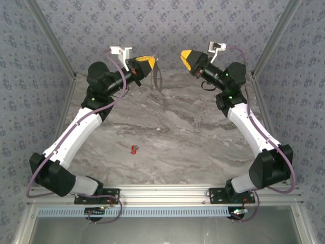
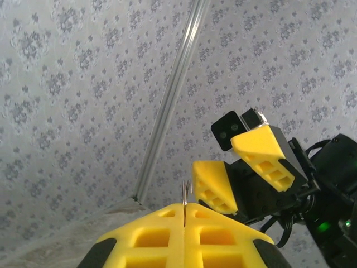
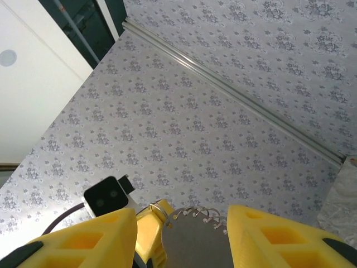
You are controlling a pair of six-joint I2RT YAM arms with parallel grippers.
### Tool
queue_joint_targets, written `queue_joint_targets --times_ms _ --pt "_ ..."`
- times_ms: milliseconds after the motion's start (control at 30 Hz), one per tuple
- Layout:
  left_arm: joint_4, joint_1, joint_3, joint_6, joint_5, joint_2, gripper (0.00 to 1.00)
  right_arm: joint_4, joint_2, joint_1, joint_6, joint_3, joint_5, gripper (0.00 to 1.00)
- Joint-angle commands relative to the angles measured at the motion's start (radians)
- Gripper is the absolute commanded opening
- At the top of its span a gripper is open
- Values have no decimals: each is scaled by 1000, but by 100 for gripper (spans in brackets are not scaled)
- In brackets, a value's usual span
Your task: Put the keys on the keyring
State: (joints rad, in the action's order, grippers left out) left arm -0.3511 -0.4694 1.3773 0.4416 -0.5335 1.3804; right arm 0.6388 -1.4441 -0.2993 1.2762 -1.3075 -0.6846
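Aloft, left end effector (image 1: 151,63) tight on keyring (image 1: 157,80); right one (image 1: 186,57) agape.

Pale grey wallpaper (image 1: 167,25) with small blue-grey flower motifs covers the walls behind and to either side of the left fingers (image 2: 150,237) and the right fingers (image 3: 279,237). Beneath them lies a table top (image 1: 177,137) with a grey marble look. Beyond the left fingers, a silvery metal post (image 2: 173,95) rises from the table's far corner, where two walls meet. Above the right fingers a metal strip (image 3: 234,89) crosses the wallpaper on a slant. Up and to their left are a plain white panel (image 3: 33,84) and a dark gap (image 3: 81,8). The light is soft and even.
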Motion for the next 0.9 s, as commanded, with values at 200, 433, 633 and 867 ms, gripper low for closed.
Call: queue_joint_targets --times_ms 200,433,633,867 --pt "-61 -19 -3 -203 -7 -47 0 -54 40 2 -51 22 -17 49" --pt "-42 -25 9 -236 -12 -47 0 -66 30 2 -60 12 -32 49" --pt "-25 -28 21 -243 -8 -36 0 -75 20 3 -66 -1 -41 49" --pt "102 -28 50 -163 149 -23 0 -130 53 1 -91 78 -39 49"
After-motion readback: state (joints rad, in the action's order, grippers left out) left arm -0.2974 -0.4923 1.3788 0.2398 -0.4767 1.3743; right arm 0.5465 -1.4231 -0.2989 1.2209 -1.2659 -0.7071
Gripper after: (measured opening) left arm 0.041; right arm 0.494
